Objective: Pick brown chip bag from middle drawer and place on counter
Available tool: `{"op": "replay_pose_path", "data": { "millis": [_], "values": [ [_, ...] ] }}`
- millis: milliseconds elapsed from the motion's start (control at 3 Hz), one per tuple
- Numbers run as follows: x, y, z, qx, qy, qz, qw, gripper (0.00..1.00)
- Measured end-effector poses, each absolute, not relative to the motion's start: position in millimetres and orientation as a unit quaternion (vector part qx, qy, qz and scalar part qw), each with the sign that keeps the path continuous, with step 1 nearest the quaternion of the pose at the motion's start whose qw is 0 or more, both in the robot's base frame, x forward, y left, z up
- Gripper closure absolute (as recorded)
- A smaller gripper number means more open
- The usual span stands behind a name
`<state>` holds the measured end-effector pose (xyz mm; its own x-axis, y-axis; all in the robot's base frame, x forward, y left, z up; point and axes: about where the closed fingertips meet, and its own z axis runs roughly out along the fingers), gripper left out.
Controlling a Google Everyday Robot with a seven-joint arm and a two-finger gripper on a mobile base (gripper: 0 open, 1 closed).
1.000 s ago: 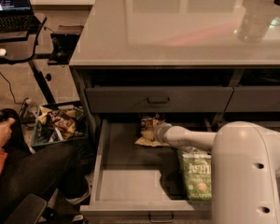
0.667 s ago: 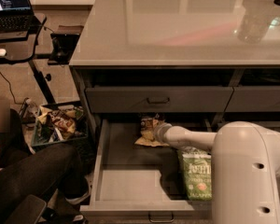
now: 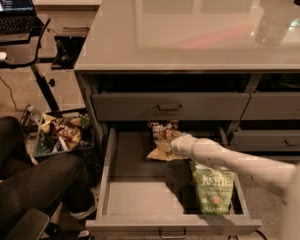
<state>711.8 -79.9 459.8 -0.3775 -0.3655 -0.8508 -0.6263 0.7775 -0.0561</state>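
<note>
The middle drawer [image 3: 135, 196] is pulled out under the glossy light-grey counter [image 3: 200, 29]. The brown chip bag [image 3: 161, 134] is being lifted at the back of the drawer, with its tan lower band towards the front. My pale arm reaches in from the lower right. My gripper [image 3: 169, 145] is at the arm's tip, right at the bag's lower right part. The arm's end hides the contact with the bag.
A green Kettle bag [image 3: 213, 189] stands in the drawer's front right, under my arm. A closed drawer front [image 3: 170, 106] is above the open drawer. A bin of snacks [image 3: 60, 134], a person's legs [image 3: 30, 181] and a black laptop desk [image 3: 15, 29] are on the left.
The person's hand at the left edge has drawn back out of sight. My arm has moved higher and the brown chip bag has shifted slightly.
</note>
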Motion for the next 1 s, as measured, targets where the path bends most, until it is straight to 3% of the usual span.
{"op": "replay_pose_path", "data": {
  "millis": [667, 1000],
  "values": [
    [648.0, -78.5, 500.9, -0.327, 0.807, 0.188, 0.455, 1.00],
    [611.6, -80.3, 480.7, -0.349, 0.828, 0.178, 0.400, 1.00]
  ]
}}
